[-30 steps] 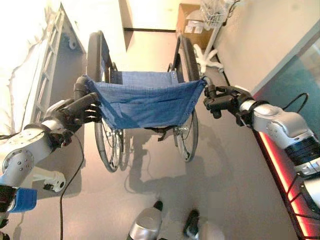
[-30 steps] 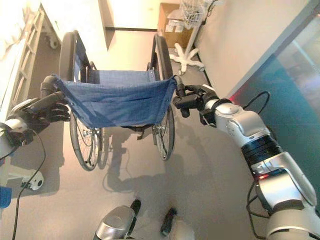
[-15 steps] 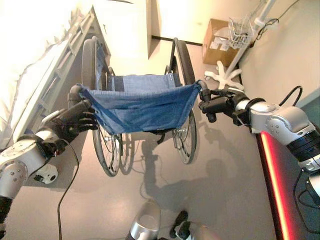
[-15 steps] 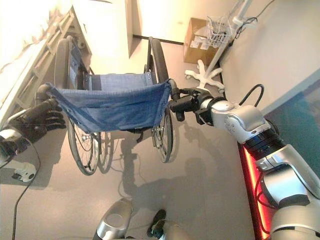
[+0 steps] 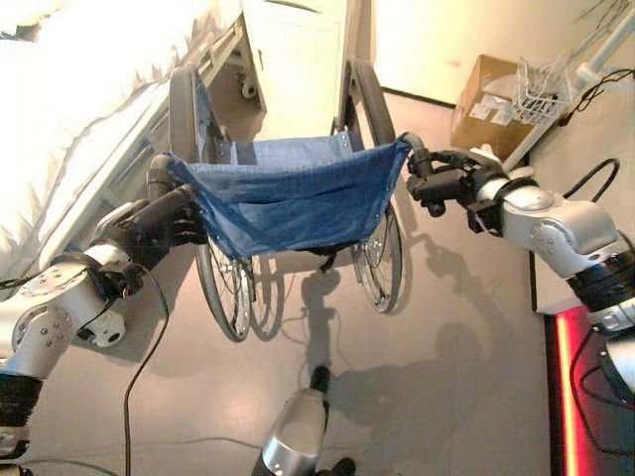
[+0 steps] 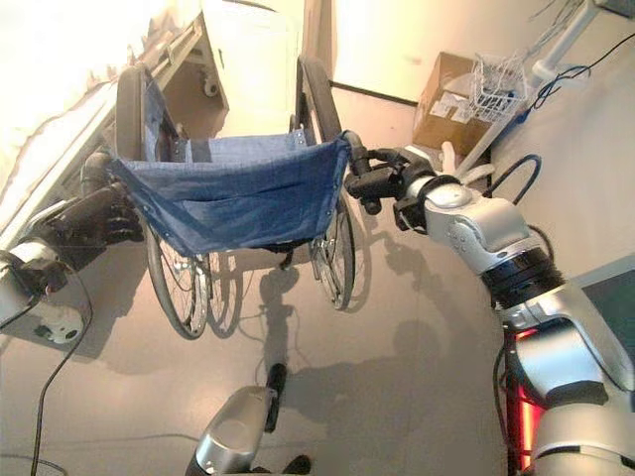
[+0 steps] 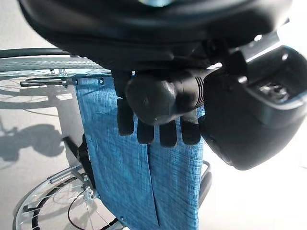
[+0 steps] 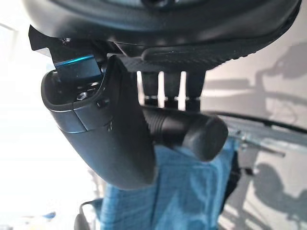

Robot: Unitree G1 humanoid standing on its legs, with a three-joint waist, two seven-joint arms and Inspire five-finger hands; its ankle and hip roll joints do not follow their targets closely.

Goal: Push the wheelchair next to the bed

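With both hands' fingers curled round push handles, wheelchair faces away, at an angle to bed.

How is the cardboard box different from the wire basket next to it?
The cardboard box is brown with solid sides, so its inside is hidden; the wire basket is white and see-through. The box sits on the floor by the wall; the basket hangs higher up on a white pole. Both stand in the corner past the wheelchair, on the robot's right.
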